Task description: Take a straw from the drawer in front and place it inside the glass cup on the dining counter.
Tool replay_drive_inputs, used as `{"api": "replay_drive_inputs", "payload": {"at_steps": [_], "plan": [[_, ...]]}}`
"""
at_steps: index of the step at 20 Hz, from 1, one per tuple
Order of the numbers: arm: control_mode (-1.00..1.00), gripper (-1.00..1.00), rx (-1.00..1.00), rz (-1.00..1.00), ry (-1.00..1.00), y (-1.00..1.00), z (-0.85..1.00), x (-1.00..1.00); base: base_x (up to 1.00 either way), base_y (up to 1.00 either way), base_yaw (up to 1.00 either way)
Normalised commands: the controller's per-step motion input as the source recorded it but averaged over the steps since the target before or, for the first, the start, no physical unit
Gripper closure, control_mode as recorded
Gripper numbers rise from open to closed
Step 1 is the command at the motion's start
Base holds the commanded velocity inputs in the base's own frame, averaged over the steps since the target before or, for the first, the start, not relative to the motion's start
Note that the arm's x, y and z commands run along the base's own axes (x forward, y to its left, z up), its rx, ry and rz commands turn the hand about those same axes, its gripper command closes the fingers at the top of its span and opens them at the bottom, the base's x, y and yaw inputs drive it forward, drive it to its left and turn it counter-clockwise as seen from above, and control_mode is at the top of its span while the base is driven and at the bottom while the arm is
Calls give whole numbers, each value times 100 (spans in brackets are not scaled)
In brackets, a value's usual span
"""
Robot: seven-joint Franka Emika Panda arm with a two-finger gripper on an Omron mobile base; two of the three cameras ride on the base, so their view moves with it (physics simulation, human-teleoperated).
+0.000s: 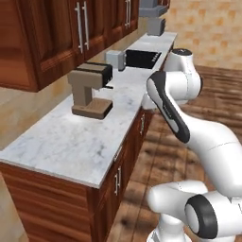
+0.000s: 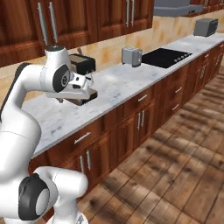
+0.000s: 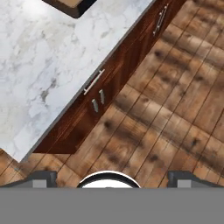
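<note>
My gripper [image 3: 112, 179] hangs open above the wood floor, in front of the cabinet run, with nothing between its fingertips [image 3: 41, 178]. Below it in the hand view, a reddish-brown drawer [image 3: 99, 85] with a short horizontal steel handle is shut under the marble edge. The same drawer front [image 2: 83, 141] shows in the right base view, low under the worktop. The straw is hidden. The glass cup and the dining counter are out of view.
A narrow marble worktop [image 1: 71, 142] carries a brown coffee machine [image 1: 90, 90], a steel toaster [image 2: 131, 56] and a black cooktop [image 2: 166, 57]. Upper cabinets [image 1: 56, 33] hang above it. Wood floor [image 2: 175, 166] lies open to the right of the cabinets.
</note>
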Motion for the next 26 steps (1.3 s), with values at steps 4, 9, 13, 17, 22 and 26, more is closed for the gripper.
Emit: {"api": "replay_drive_inputs", "payload": {"at_steps": [4,9,13,17,22,26], "plan": [[100,-100,0,0,0,0,0,0,-37,32,-38],[100,-100,0,0,0,0,0,0,-24,32,-47],[-100,-100,4,-7,2,0,-1,-2,-12,23,-29],[-100,-100,45,-13,13,-39,-15,0,0,0,0],[-100,-100,59,-1,18,-65,-44,3,0,0,0],[-100,-100,55,0,21,-24,-77,15,0,0,0]]}}
